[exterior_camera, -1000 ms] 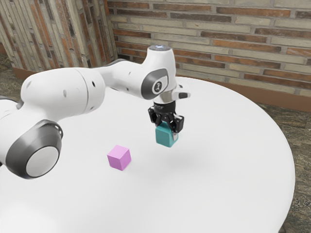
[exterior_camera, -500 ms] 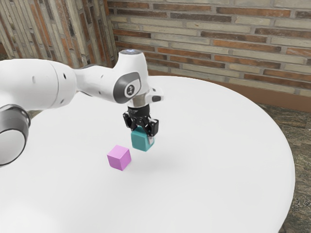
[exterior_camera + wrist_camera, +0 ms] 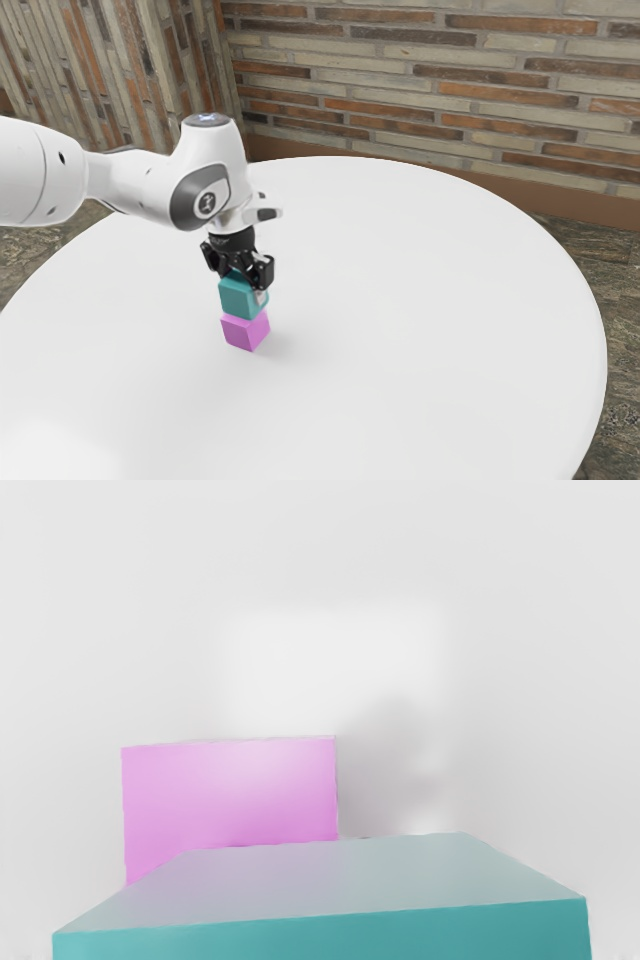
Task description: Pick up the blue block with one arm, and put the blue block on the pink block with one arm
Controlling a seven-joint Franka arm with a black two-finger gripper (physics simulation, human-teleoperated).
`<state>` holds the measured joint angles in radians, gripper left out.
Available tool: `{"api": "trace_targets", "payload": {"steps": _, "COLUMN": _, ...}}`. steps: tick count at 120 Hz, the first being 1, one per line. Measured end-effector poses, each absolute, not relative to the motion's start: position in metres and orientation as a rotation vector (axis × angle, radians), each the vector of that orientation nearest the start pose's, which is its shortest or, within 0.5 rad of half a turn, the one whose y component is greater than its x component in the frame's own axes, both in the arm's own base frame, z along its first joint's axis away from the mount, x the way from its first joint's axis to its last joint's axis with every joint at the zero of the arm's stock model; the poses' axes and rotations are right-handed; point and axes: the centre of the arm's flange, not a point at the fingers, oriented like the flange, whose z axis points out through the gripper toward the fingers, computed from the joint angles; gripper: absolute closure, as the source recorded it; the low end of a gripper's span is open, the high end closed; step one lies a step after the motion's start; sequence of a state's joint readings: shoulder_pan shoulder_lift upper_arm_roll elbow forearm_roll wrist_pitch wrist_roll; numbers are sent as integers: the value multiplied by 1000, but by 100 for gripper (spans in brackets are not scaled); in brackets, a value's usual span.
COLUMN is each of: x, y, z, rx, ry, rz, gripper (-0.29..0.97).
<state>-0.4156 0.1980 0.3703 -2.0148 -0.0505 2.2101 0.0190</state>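
A white robot arm (image 3: pixel 120 190) reaches in from the left edge of the exterior frame across a round white surface (image 3: pixel 430 300), its wrist pointing straight down just left of the frame's centre. The black jaws are clenched on the blue block (image 3: pixel 236 296), one finger on each side of its upper half. The block looks more teal than blue.

The blue block sits directly above the pink block (image 3: pixel 246 332), which rests on the surface. The blue block's lower edge meets the pink block's top, and it is set slightly toward the frame's left. From this side angle it cannot be told whether the two faces press together or a sliver of gap remains. A faint shadow lies on the surface just right of the stack. A brick wall (image 3: pixel 450 80) runs across the top of the frame behind the surface.

The wrist camera gives what the side camera cannot: a look down past the held block. The blue block's (image 3: pixel 330 905) broad top face lies nearest the hand. Beyond its far edge one flat pink face (image 3: pixel 230 798) of the lower block stands out against the pale surface (image 3: pixel 320 590), with a soft grey shadow beside it. The arm and the wall appear in the exterior frame alone.
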Motion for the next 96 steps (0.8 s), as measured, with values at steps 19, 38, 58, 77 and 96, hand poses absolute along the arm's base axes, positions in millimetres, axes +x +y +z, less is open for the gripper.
{"api": "trace_targets", "payload": {"steps": 19, "x": 577, "y": -28, "z": 361, "rx": -3105, "ry": 67, "rz": -33, "gripper": 34}}
{"api": "trace_targets", "payload": {"steps": 38, "x": 579, "y": -10, "z": 363, "rx": -3090, "ry": 36, "rz": -54, "gripper": 34}}
{"api": "trace_targets", "payload": {"steps": 58, "x": 585, "y": -2, "z": 356, "rx": -3074, "ry": 36, "rz": -49, "gripper": 34}}
{"api": "trace_targets", "payload": {"steps": 77, "x": 595, "y": -4, "z": 358, "rx": -3064, "ry": 49, "rz": -70, "gripper": 34}}
{"api": "trace_targets", "payload": {"steps": 96, "x": 597, "y": -4, "z": 361, "rx": -3065, "ry": 52, "rz": -82, "gripper": 34}}
